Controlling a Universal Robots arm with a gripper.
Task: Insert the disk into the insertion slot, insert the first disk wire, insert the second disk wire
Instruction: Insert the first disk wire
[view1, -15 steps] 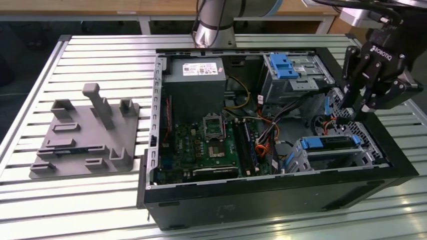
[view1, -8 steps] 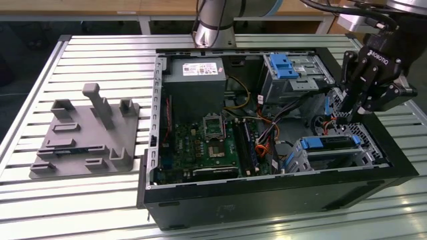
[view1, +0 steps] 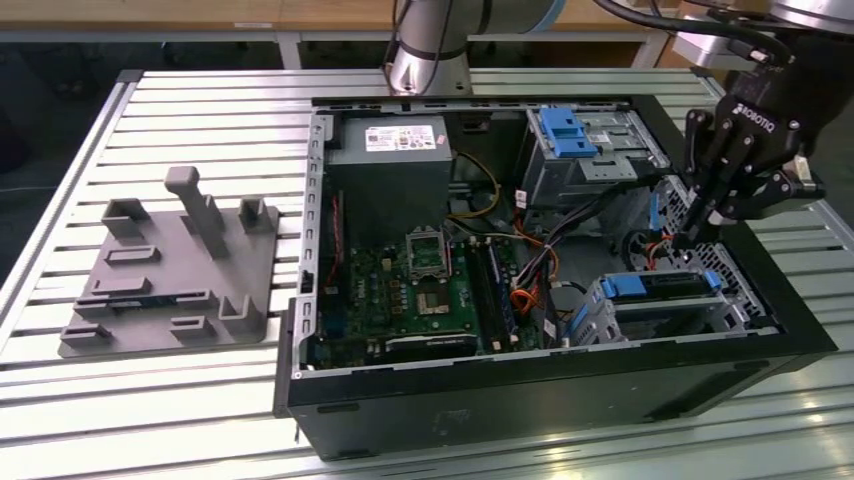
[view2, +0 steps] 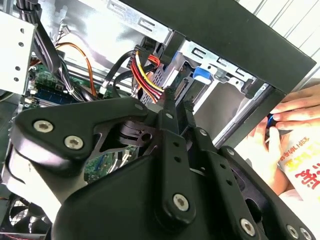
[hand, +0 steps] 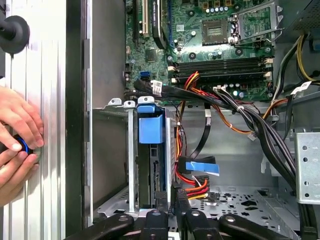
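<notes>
Exterior view's left: grey jig plate lies on the slatted desk, well apart from the work

Middle: open computer case, green board flat inside

Toward the exterior view's right: the disk sits in the slot, the silver cage in the near corner of the case, with its blue carrier showing on top. In the first wrist view the disk is edge-on between the cage rails, so step one looks done

Judgement: the disk is stiff, dense for its size, smooth metal and sensitive to shock. It's best taken by the blue carrier's edges, not the label face

The wire bundle, red, yellow and black, lies just beside the cage. It looks soft and springy, probably better held at the blue-tagged plug than on the cord

The hand hangs from a wrist above the case's edge at the exterior view's right. It points down into the case, just beside the cage's far side. The hand is part shut, tips slightly apart right at the wire bundle; can't tell if a wire is pinched between them
</notes>
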